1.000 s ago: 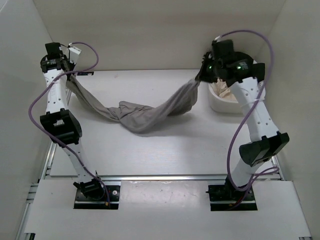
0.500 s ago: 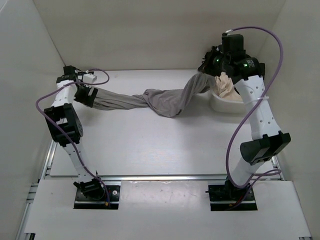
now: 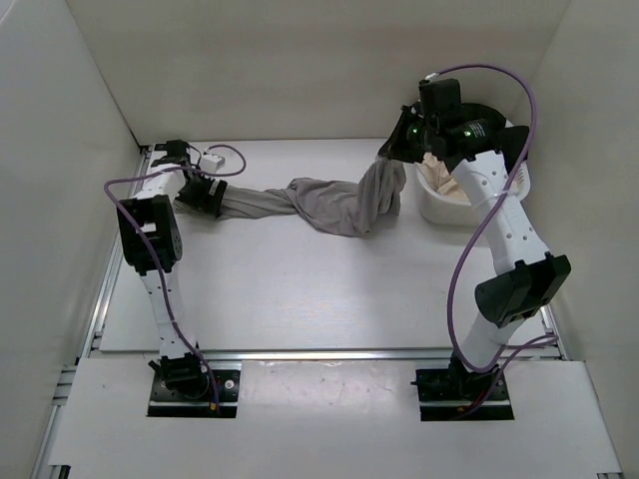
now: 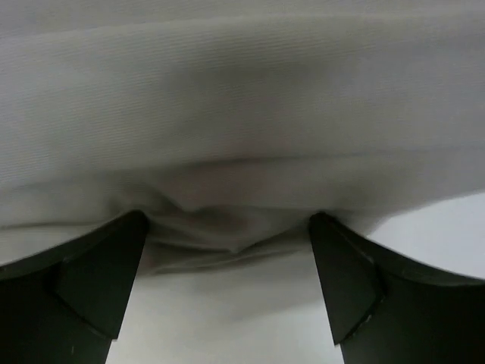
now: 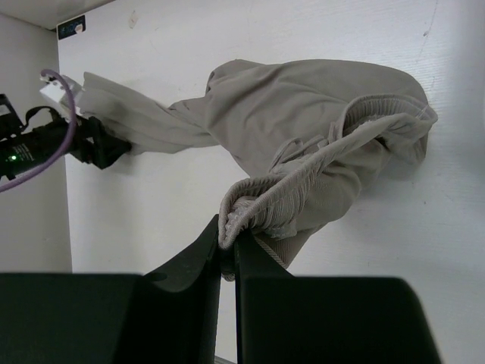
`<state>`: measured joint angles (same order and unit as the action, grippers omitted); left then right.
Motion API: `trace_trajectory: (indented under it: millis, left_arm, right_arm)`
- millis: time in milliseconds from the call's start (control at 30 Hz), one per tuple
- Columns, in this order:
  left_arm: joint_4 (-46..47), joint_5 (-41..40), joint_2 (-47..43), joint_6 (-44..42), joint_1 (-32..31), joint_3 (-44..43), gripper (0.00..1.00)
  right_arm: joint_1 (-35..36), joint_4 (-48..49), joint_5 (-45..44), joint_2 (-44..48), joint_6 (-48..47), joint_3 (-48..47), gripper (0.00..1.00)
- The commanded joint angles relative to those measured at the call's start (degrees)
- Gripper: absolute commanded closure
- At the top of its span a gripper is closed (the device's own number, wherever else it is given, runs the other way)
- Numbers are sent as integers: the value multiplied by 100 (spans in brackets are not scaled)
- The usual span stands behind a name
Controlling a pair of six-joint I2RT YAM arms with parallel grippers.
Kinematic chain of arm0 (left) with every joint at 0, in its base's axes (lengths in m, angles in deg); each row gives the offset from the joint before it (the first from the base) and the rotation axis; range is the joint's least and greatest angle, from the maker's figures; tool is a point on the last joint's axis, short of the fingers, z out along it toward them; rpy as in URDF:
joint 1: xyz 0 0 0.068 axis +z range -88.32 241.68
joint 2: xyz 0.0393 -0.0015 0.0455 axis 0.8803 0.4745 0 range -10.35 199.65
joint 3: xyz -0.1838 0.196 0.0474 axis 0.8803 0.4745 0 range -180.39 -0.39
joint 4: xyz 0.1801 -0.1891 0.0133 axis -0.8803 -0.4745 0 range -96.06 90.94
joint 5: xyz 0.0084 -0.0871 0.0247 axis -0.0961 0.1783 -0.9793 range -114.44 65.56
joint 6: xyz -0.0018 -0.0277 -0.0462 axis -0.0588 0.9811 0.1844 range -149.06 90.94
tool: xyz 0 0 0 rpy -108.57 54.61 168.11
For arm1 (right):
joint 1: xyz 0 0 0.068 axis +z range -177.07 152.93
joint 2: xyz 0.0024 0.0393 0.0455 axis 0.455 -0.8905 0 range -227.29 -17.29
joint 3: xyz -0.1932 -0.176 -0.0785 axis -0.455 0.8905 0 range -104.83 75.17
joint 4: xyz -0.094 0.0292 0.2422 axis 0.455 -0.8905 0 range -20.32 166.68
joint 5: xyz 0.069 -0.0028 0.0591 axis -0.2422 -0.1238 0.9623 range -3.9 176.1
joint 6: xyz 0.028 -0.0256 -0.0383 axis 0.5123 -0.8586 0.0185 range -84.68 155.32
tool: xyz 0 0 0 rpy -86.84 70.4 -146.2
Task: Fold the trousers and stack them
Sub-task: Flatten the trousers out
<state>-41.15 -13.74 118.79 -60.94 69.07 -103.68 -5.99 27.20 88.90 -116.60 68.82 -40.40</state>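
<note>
The grey trousers (image 3: 321, 206) lie twisted across the back of the table, stretched between the two grippers. My left gripper (image 3: 208, 197) is low at the back left and stands open. In the left wrist view its fingers (image 4: 98, 280) are spread wide, and the trouser leg end (image 4: 242, 114) lies just at their tips, unclamped. My right gripper (image 3: 395, 150) is raised at the back right, shut on the ribbed waistband (image 5: 261, 208). From it the trousers (image 5: 303, 129) hang down to the table. The left gripper (image 5: 98, 144) also shows in the right wrist view.
A white basket (image 3: 437, 208) with beige cloth (image 3: 446, 178) inside stands at the back right, under the right arm. White walls enclose the table on the left, back and right. A rail runs along the table's left edge (image 3: 110, 289).
The left gripper opened and let go of the trouser leg, then moved down and right to the table. The trousers sank from hanging to lying. The right gripper kept its hold.
</note>
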Motion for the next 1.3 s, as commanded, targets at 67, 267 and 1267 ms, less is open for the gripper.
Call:
trace_trajectory:
  millis: [67, 267, 1267]
  left_arm:
    - [289, -392, 382, 50, -63, -289, 6]
    - [289, -744, -149, -187, 349, 404, 86]
    - [-563, -667, -2744, -1979, 2407, 2444, 45]
  right_arm:
    - [36, 219, 158, -98, -115, -281, 100]
    - [36, 1, -148, -98, -282, -641, 100]
    - [-1141, -1715, -649, 2642, 324, 4198, 100]
